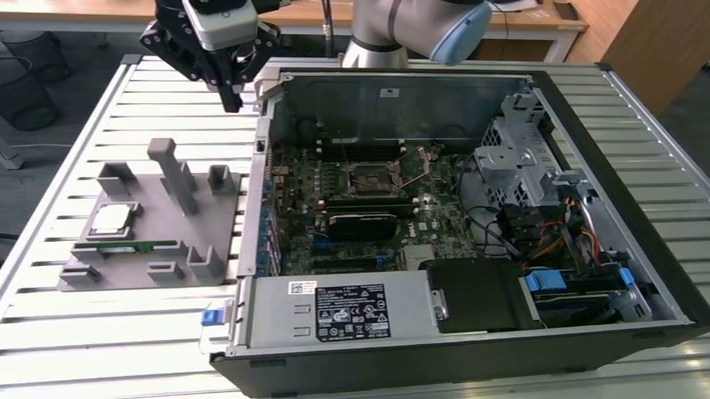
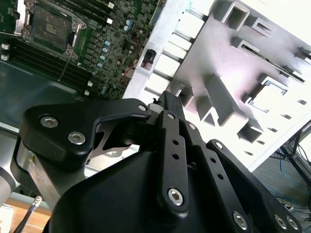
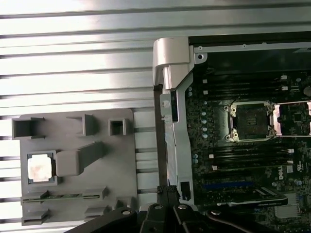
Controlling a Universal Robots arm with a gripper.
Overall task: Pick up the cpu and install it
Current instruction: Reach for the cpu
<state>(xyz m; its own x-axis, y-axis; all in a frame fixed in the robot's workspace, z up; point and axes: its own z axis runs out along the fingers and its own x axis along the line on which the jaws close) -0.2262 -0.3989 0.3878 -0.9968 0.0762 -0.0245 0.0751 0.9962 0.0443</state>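
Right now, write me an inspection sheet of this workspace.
Surface: slatted metal table, carrying a grey holder and an open computer case.
Job's things: cpu lies flat in a recess of the holder, not yet picked up; the motherboard socket is open and bare.
Clutter: green memory stick in a holder slot next to the cpu.
Grippers: gripper is shut and empty, above the table by the case's far corner and well apart from the cpu.
Cables: coloured wire bundle inside the case, on the exterior view's right.
Surroundings: wooden desk behind the table.
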